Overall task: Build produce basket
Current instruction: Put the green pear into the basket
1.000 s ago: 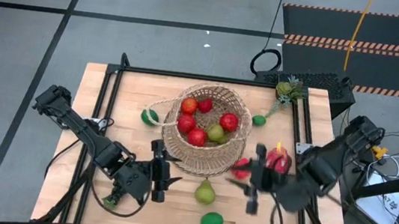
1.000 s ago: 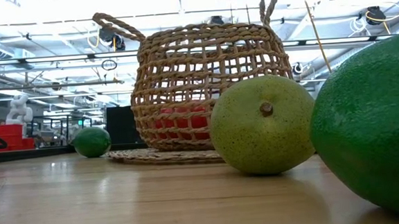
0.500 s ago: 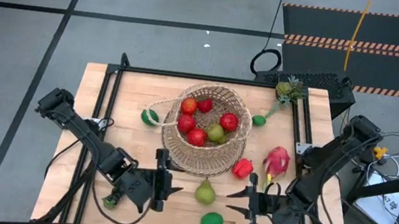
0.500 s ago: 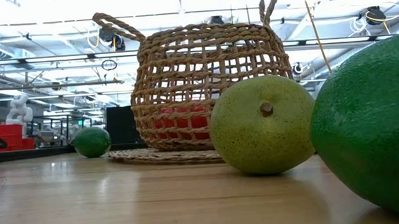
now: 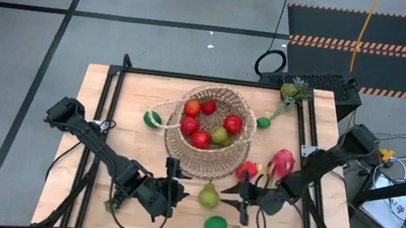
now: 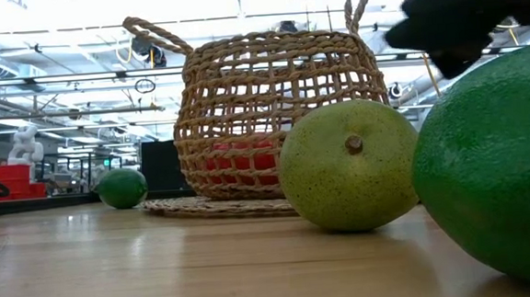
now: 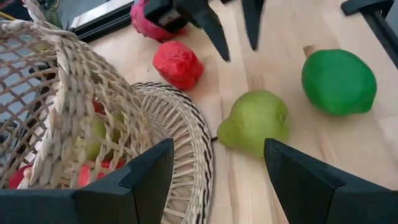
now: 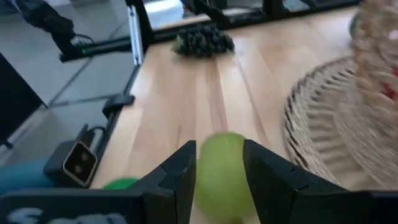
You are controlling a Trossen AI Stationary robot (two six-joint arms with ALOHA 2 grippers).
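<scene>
- The right gripper (image 5: 244, 199) hangs low over the table, just beside the green pear (image 5: 209, 196) that lies in front of the wicker basket (image 5: 214, 131); its fingers stand part-way apart with nothing between them, and in the right wrist view the pear (image 8: 221, 176) sits squarely in line with the gap.
- The step in hand looks like the pickup of this pear, so keep that line: bring the fingers down either side of its fat belly, not its tapered neck (a smooth toy fruit will likely squirt out of a pinch set too high).
- The gap looks narrower than the pear, so widen it before closing in.
- The left gripper (image 5: 172, 189), fingers wide and empty, is on the pear's other side; hold it clear.
- The lime (image 5: 215, 225) and the red fruit (image 5: 247, 170) lie near; sweep past neither.
- Lift over the basket rim and release among the red fruits and pear inside.
</scene>
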